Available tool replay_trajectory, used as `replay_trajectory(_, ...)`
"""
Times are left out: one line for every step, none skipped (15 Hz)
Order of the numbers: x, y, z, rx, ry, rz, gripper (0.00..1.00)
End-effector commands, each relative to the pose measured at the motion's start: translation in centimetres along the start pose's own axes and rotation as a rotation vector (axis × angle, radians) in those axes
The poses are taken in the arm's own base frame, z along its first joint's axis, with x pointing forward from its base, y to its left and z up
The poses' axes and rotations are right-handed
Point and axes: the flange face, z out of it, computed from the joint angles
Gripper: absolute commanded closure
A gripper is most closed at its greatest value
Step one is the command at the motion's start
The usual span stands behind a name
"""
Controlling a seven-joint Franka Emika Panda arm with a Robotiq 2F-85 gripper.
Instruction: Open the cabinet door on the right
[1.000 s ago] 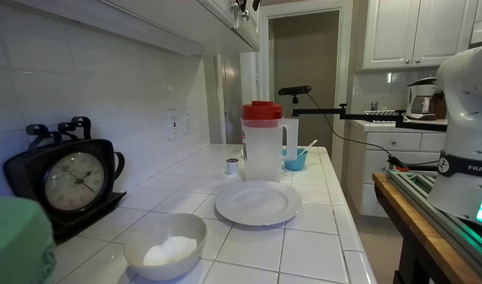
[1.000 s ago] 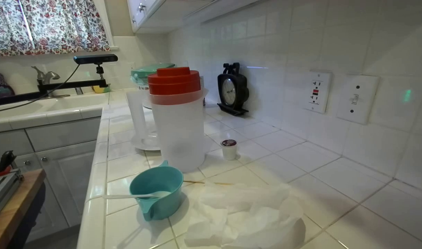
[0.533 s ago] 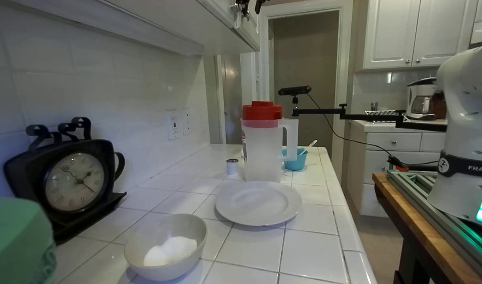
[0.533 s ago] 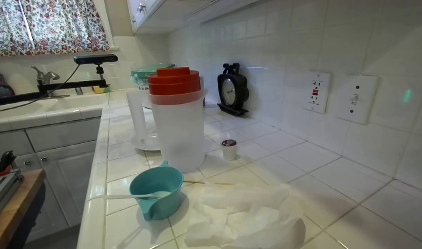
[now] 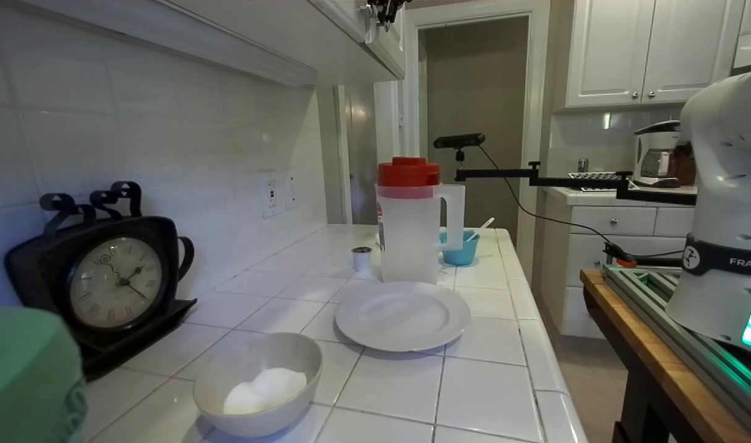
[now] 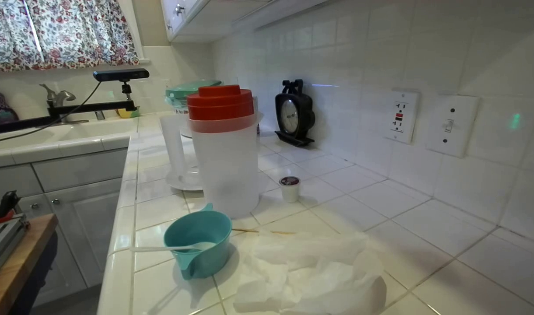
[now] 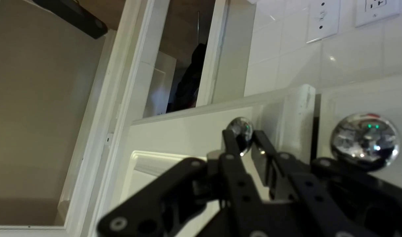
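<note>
The white cabinet door (image 7: 181, 133) fills the middle of the wrist view, with a round shiny metal knob (image 7: 241, 122) near its lower corner. The door looks closed or nearly so; a dark narrow gap parts it from the neighbouring door. My gripper (image 7: 243, 134) has its two black fingertips on either side of the knob, close against it, shut on it. In an exterior view the gripper (image 5: 390, 11) shows only as dark fingertips at the top edge, at the door's (image 5: 389, 49) lower corner. The gripper is out of view in the remaining exterior view.
The neighbouring door's knob (image 7: 365, 141) is close beside my right finger. Below the cabinet, the tiled counter (image 5: 387, 391) holds a red-lidded pitcher (image 5: 409, 227), a plate (image 5: 403, 317), a bowl (image 5: 258, 384), a black clock (image 5: 114, 280) and a teal cup (image 6: 199, 243).
In an exterior view the two fingertips have drawn together around the knob; they stood apart earlier. The counter objects and the arm base have not moved.
</note>
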Motion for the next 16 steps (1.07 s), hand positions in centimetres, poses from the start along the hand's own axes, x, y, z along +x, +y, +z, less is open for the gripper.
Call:
replay_trajectory(0.0, 0.1, 0.3, -0.020, 0.010, -0.008, 0.96)
replay_trajectory(0.0, 0.3, 0.2, -0.018, 0.010, -0.009, 0.96)
replay_trajectory(-0.1, 0.4, 0.0, -0.016, 0.011, -0.012, 0.96)
replay_trajectory(-0.2, 0.5, 0.0, -0.014, 0.011, -0.016, 0.96)
replay_trajectory(-0.3, 0.6, 0.0, -0.015, 0.010, -0.017, 0.96)
replay_trajectory(-0.4, 0.7, 0.0, -0.018, 0.011, -0.016, 0.96)
replay_trajectory(-0.4, 0.8, 0.0, -0.016, 0.008, -0.018, 0.96)
replay_trajectory(-0.5, 0.9, -0.1, -0.016, 0.008, -0.021, 0.96)
replay_trajectory(-0.5, 1.1, -0.1, -0.018, 0.008, -0.021, 0.96)
replay_trajectory(-0.7, 1.3, -0.2, -0.020, 0.004, -0.022, 0.96)
replay_trajectory(-0.8, 1.5, -0.3, -0.022, 0.007, -0.023, 0.96)
replay_trajectory(-0.8, 1.7, -0.5, -0.020, 0.005, -0.024, 0.96)
replay_trajectory(-0.9, 2.0, -0.6, -0.022, 0.005, -0.024, 0.96)
replay_trajectory(-0.9, 2.3, -0.8, -0.024, 0.009, -0.026, 0.96)
replay_trajectory(-1.0, 2.5, -0.9, -0.021, 0.008, -0.031, 0.96)
replay_trajectory(-1.2, 2.8, -1.1, -0.021, 0.009, -0.035, 0.96)
